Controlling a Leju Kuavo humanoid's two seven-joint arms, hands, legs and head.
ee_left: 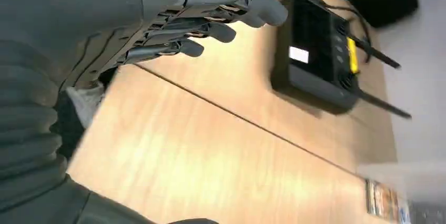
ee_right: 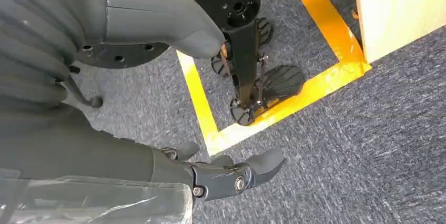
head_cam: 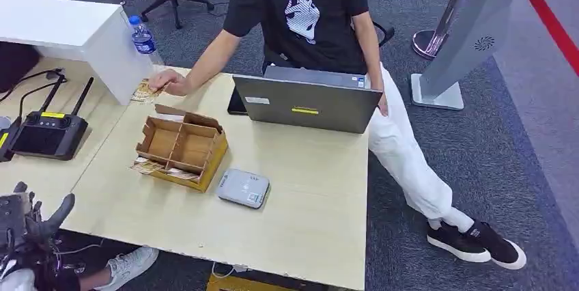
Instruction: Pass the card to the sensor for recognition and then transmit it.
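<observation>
Table (head_cam: 300, 195) fills my head view; person's hand (head_cam: 167, 82) on card stack (head_cam: 145, 92) at far edge. Sensor (head_cam: 243, 188) beside cardboard organizer (head_cam: 181, 149). Left hand (head_cam: 31, 219) half cut off, fingers apart, empty. Right hand (ee_right: 231, 174) over carpet, fingers spread, partly hidden.

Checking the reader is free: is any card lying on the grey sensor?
No, the grey sensor lies bare on the table, beside the cardboard tray.

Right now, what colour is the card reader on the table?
The card reader is light grey; the head view shows it best.
</observation>
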